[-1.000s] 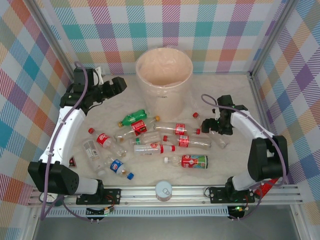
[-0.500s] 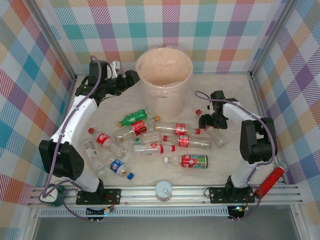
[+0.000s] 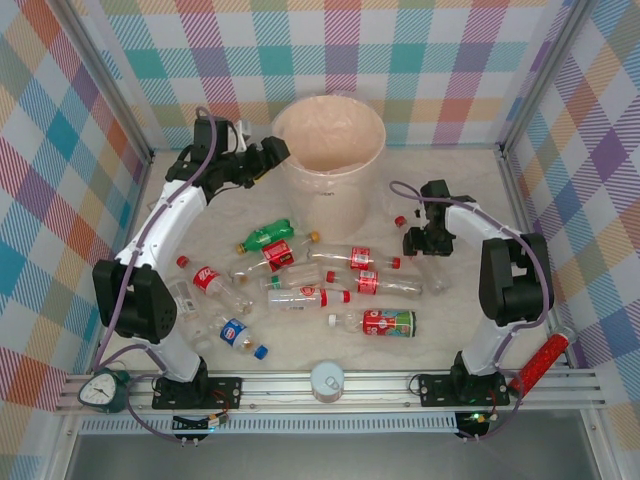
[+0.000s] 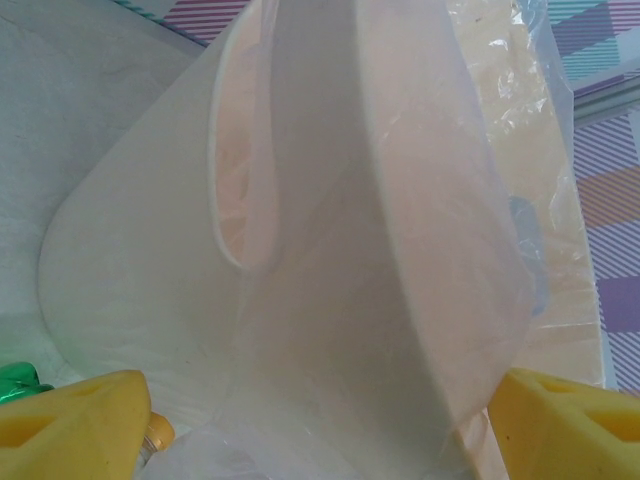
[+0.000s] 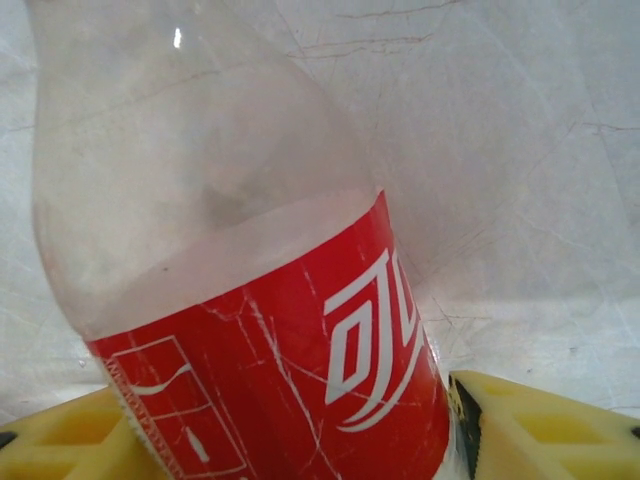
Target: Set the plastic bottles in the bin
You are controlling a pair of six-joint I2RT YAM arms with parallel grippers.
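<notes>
From above, the bin (image 3: 335, 205) stands at twelve o'clock on the sandy surface (image 3: 470, 320), and the plastic bottles (image 3: 300, 297) lie scattered at its centre. A green bottle (image 3: 265, 237) is toward eleven, a blue-labelled bottle (image 3: 236, 333) toward seven, and a white-lidded jar (image 3: 327, 380) at six. The left pincer (image 3: 275, 152) hangs at the bin's ten o'clock, just beside the rolled rim. The right pincer (image 3: 422, 243) is down at three o'clock of the surface, over a red-capped bottle (image 3: 400, 222).

The left wrist camera sees the bin (image 4: 330, 250) close ahead, its rim running from twelve to five o'clock. The left pincer (image 4: 320, 425) has its yellow fingers (image 4: 70, 425) wide apart. Clear crinkled plastic lies between them — whether it is gripped I cannot tell. The green bottle (image 4: 18, 378) peeps in at eight o'clock.

In the right wrist camera the red-capped bottle (image 5: 270, 330), clear above its red label, leans toward eleven o'clock over the surface (image 5: 520, 150). The right pincer (image 5: 285, 435) has its fingers (image 5: 530, 430) narrow, one at each side of the label and seemingly touching it — a firm hold I cannot tell.
</notes>
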